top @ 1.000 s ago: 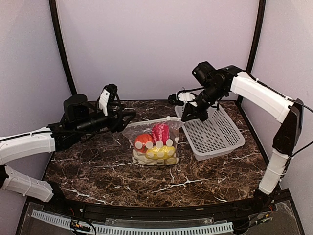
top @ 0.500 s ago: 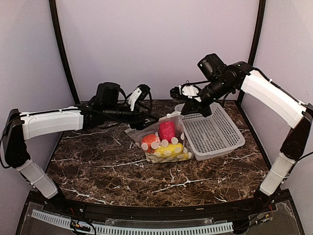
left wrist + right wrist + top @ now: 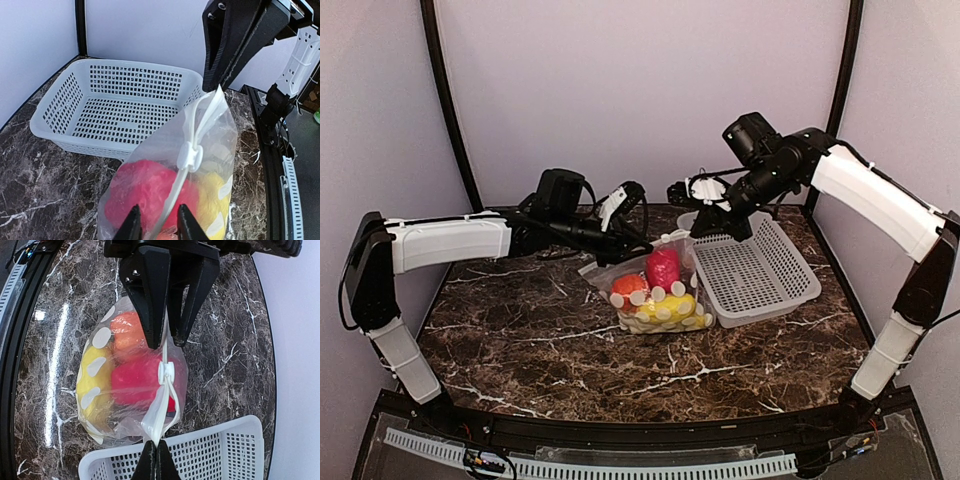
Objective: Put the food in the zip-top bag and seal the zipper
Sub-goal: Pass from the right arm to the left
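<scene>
Pinching one end of the zipper between fully closed fingers, the right gripper holds the zip-top bag upright on the table, just beside the basket, with the food inside. The left gripper straddles the strip partway along, jaws a little apart and, as far as the cropped view shows, not pressing it.

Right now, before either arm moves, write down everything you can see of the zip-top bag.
The zip-top bag is clear, soft plastic printed with white dots. It sits slumped on the dark marble table beside the white mesh basket. Red, orange and yellow food shows through it. A whitish zipper runs along its raised mouth, with a slider near the end the right gripper holds. The right gripper is shut on one end of that strip. The left gripper straddles the middle part, with a gap showing.
</scene>
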Robot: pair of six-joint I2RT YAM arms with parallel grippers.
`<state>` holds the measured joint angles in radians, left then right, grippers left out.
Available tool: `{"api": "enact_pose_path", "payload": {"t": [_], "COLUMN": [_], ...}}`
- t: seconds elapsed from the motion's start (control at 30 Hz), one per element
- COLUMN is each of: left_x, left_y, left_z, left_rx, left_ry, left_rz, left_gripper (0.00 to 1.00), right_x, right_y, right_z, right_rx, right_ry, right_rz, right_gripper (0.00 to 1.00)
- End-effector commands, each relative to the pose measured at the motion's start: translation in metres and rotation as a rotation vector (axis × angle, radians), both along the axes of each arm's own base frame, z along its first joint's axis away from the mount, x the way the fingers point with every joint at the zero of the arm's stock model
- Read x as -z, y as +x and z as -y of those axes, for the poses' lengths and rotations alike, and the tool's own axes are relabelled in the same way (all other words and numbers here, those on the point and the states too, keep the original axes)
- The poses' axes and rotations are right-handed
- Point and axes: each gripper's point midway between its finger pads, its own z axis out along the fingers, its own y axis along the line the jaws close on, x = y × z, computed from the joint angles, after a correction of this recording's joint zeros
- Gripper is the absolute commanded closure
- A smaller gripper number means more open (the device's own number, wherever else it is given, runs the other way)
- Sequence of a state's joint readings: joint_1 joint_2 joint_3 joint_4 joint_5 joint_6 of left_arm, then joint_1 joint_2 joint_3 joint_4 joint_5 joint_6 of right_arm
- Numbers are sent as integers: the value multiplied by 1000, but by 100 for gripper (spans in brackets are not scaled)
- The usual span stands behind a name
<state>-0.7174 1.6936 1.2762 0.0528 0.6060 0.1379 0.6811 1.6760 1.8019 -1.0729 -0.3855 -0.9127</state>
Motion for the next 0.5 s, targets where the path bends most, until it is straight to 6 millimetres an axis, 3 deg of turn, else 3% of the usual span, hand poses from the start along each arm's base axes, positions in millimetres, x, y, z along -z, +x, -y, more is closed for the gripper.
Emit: {"api": "enact_pose_path", "payload": {"t": [0.0, 0.23, 0.37, 0.47], "left_x": [7, 17, 7, -10], "left_y": [-6, -6, -10, -16], "left_z": [-3, -5, -2, 1], "left_rx": [23, 20, 23, 21], "left_ry": [22, 48, 35, 27], "left_rz": [5, -2, 22, 83], "left_gripper": [82, 94, 96, 97], "right_x": [-9, -7, -12, -18], "right_y": [-1, 1, 2, 4], "right_z": [-1, -2, -5, -15], "right_rx": [-6, 1, 26, 51], "right_ry": [17, 14, 33, 73], "right_rz": [52, 45, 24, -48], "right_gripper": [100, 97, 55, 42]}}
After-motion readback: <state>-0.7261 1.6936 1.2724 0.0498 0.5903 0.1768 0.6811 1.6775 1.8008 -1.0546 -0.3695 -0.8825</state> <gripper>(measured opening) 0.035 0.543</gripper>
